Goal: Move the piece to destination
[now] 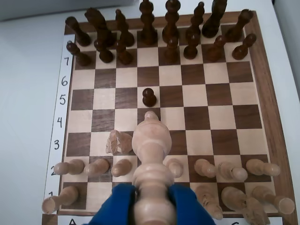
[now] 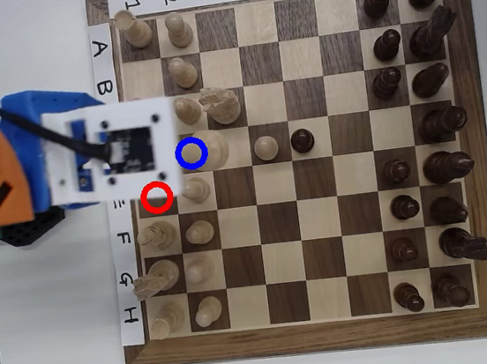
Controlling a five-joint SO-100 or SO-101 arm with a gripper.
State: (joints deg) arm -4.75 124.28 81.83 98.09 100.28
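Note:
In the wrist view my gripper (image 1: 152, 194) is shut on the piece (image 1: 151, 145), a tall cream chessman. Its blue fingers (image 1: 117, 206) clamp the upper body from both sides near the board's near edge. In the overhead view the piece (image 2: 215, 149) shows as a cream round shape just right of my white wrist block (image 2: 120, 153), which hides the fingers. The destination (image 2: 192, 154) is the dark square with the blue circle. It touches the piece's left side, in column 2, row D.
A red circle (image 2: 157, 197) marks a square by the board's left edge. A light knight (image 2: 221, 105), a light pawn (image 2: 264, 147) and a dark pawn (image 2: 301, 140) stand close by. Light pawns (image 2: 196, 188) flank the blue circle. Dark pieces (image 1: 148, 28) fill the far ranks.

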